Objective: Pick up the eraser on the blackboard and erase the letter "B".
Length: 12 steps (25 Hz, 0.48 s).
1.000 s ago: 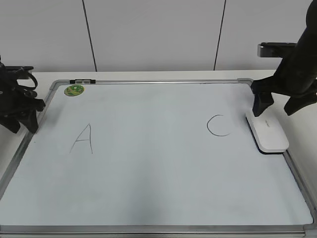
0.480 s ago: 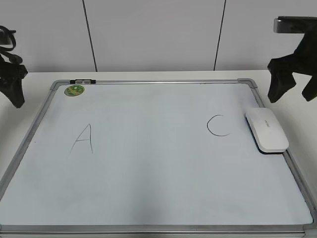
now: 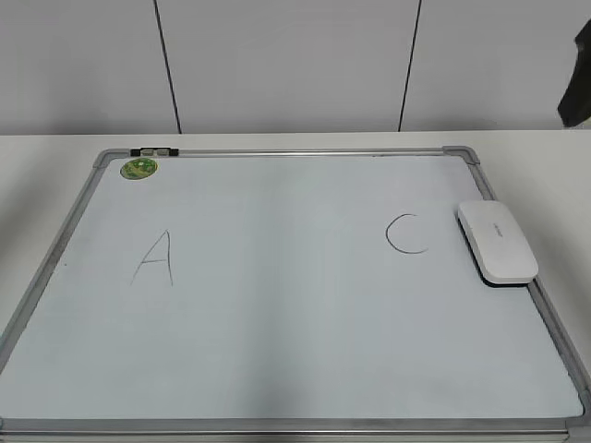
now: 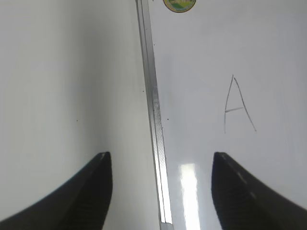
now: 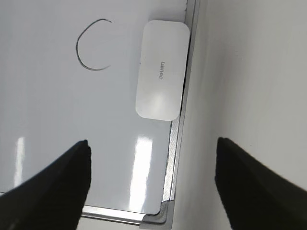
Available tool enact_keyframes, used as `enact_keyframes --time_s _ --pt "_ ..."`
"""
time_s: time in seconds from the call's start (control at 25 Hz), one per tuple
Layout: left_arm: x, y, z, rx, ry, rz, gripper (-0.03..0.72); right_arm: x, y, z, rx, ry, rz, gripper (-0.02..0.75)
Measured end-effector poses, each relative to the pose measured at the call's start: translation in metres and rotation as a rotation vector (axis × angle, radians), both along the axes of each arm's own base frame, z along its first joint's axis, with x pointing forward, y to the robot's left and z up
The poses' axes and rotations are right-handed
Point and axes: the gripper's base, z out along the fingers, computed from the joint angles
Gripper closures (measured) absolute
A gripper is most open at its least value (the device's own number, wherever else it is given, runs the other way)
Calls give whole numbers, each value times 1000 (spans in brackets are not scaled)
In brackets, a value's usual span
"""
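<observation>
- Both grippers are seen raised above the table with their fingers spread wide and nothing held: the right gripper (image 5: 152, 179) in the right wrist view, the left gripper (image 4: 160, 184) in the left wrist view.
- From the right gripper, the eraser (image 5: 162, 68) is found at 12 o'clock, well apart, lying flat on the blackboard (image 3: 295, 323) against its right frame.
- On the board in the exterior view, the eraser (image 3: 497, 241) is placed at about 3 o'clock, just beside the letter "C" (image 3: 407, 233), not touching it.
- Only a dark sliver of the right arm (image 3: 577, 97) is caught by the exterior view, at its right edge; the left arm is not shown there.
- The letter "A" (image 4: 238, 104) and the green sticker (image 4: 179, 4) are shown by the left wrist view, the eraser is not.
- The eraser is seen as a white, smooth, rounded oblong with small grey print on top.
- No "B" is to be made out between the two letters.
</observation>
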Motion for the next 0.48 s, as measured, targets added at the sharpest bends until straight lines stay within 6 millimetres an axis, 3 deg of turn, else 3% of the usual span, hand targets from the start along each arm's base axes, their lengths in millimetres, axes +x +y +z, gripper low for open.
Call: enact_keyframes --time_s 0.24,0.48 --pt "-73 -1 29 1 -90 -1 210 -61 -3 30 3 -104 1 142" --pt "-146 -3 24 -6 -135 -3 210 -124 -8 37 -13 -187 -1 141"
